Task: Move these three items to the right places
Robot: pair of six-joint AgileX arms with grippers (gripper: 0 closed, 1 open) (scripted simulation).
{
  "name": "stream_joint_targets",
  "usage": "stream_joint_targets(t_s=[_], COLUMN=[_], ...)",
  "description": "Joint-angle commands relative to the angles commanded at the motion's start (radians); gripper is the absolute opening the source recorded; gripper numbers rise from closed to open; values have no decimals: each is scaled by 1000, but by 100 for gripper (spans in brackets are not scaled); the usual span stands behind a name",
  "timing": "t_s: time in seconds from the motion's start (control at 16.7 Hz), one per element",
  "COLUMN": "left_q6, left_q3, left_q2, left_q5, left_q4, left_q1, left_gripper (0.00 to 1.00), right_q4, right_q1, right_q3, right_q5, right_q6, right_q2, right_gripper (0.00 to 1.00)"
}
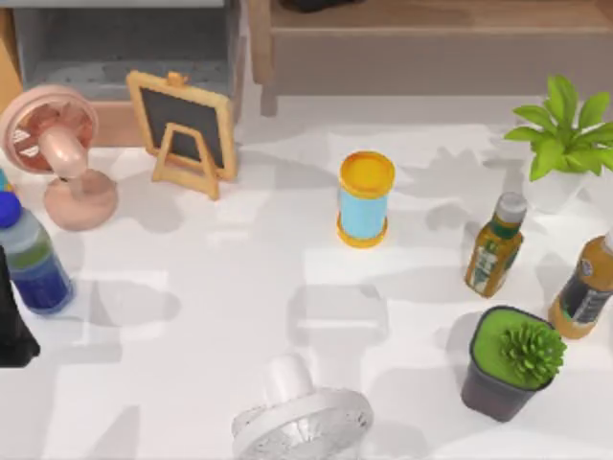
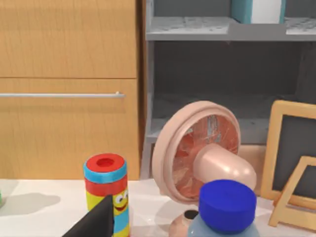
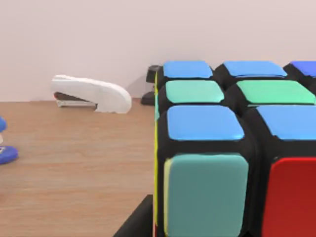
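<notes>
The puzzle cube (image 3: 232, 148) looms close in the right wrist view, showing blue, green and red squares with black edges. It rests over a wooden surface (image 3: 74, 163). A black part of my right gripper (image 3: 136, 219) lies against the cube's yellow side. My left gripper (image 1: 14, 331) is parked at the table's left edge, beside a blue-capped bottle (image 1: 29, 254). In the left wrist view its black tip (image 2: 96, 221) points toward a striped toy cylinder (image 2: 106, 192) with a cartoon face.
A pink fan (image 1: 57, 144), a small chalkboard (image 1: 182, 125), a yellow-and-blue canister (image 1: 365, 199), two juice bottles (image 1: 495, 244), two potted plants (image 1: 510, 362) and a white fan (image 1: 302, 417) stand on the table. A white stapler (image 3: 91, 94) lies on the wood.
</notes>
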Motion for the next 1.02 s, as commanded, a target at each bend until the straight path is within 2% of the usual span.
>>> stream_joint_targets(t_s=[0.18, 0.54, 0.84, 1.02], left_q6=[0, 0, 0, 0], left_q3=[0, 0, 0, 0], left_q2=[0, 0, 0, 0], left_q5=[0, 0, 0, 0], left_q4=[0, 0, 0, 0], left_q1=[0, 0, 0, 0], left_gripper=[100, 100, 100, 100], right_q4=[35, 47, 95, 66], right_q1=[-50, -36, 32, 27], right_q3=[-55, -40, 142, 256], right_q5=[0, 1, 18, 41], right_q6=[-55, -49, -57, -79], right_q2=[1, 9, 120, 237], right_gripper=[0, 0, 0, 0])
